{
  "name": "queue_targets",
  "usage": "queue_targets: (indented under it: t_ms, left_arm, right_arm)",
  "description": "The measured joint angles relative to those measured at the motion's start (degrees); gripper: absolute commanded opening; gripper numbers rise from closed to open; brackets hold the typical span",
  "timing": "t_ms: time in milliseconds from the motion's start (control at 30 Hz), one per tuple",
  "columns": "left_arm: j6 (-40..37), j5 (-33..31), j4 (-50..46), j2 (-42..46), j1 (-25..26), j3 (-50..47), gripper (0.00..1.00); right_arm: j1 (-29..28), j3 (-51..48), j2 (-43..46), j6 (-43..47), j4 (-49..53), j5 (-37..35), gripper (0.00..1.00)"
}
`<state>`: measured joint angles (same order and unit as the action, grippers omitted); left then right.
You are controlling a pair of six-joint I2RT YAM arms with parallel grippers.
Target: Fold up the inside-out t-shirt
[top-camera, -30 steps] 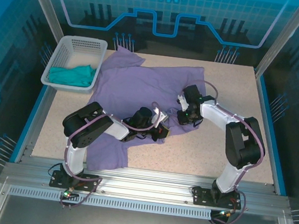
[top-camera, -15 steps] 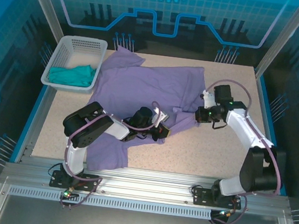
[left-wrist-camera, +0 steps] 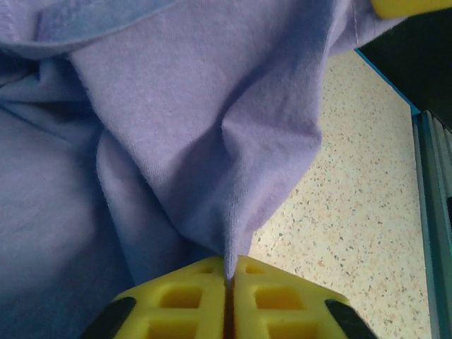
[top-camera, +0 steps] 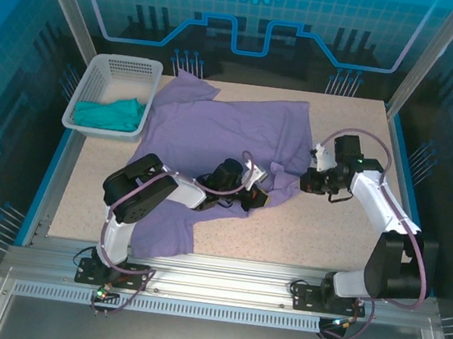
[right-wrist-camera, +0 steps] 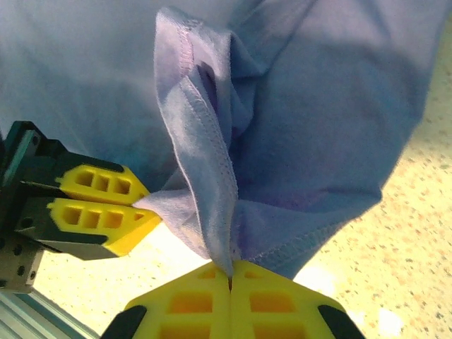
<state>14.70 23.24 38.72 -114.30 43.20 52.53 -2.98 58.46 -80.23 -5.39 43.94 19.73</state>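
The lavender-purple t-shirt point(top-camera: 214, 135) lies spread and rumpled over the middle and left of the table, with no print or label showing. My left gripper point(top-camera: 258, 198) is shut on a pinched fold of its cloth point(left-wrist-camera: 233, 233) near the shirt's front right edge. My right gripper point(top-camera: 306, 182) is shut on a stitched hem point(right-wrist-camera: 212, 183) at the shirt's right edge, pulling it up off the table. In the right wrist view the left gripper's yellow fingers point(right-wrist-camera: 106, 205) sit just left of the hem I hold.
A white basket point(top-camera: 92, 120) holding a teal-green garment point(top-camera: 111, 112) stands at the back left, touching the shirt's sleeve. Bare speckled tabletop point(top-camera: 325, 239) lies to the right and front. Frame posts and glass walls ring the table.
My right gripper has shut on the hem at the shirt's right edge and moved up and slightly right, drawing the hem with it. The left gripper has shifted slightly right, still holding cloth.
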Motion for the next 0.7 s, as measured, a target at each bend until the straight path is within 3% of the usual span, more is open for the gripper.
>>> queue_targets:
  t_ms: [200,300,500,700]
  left_arm:
    - [-0.1,0.2,-0.7,0.1,0.0,-0.1,0.42]
    - [0.1,0.1,-1.0,1.9,0.0,-1.9,0.5]
    - [4.0,-1.4,-4.1,11.0,-2.1,-6.9,0.52]
    - [11.5,-6.7,-14.2,22.8,-10.6,-12.8,0.53]
  right_arm:
    - [3.3,-1.2,1.4,-2.8,0.6,-3.0,0.0]
    - [4.2,-1.6,2.0,-5.3,-0.5,-5.3,0.0]
    - [9.1,-2.6,1.8,-9.3,-6.2,-6.2,0.0]
    - [16.7,-3.2,-0.5,-11.5,-12.3,-5.7,0.0]
